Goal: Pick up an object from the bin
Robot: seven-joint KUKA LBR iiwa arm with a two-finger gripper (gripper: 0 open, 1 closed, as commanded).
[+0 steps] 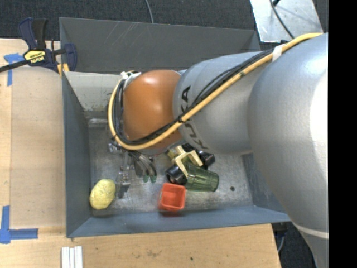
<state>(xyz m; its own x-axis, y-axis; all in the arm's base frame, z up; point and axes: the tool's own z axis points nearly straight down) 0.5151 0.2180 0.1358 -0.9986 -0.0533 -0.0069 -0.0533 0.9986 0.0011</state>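
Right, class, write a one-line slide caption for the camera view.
Gripper down in the grey bin, between a yellow lump and a red cup, green cup nearby.

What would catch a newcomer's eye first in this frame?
The big grey arm with its orange wrist cover reaches in from the right and hides much of the bin. Under the cover the tool hangs low over the floor, between a lumpy yellow thing near the front left corner and a small heap to its right: a red cup and a dark green cup on its side.
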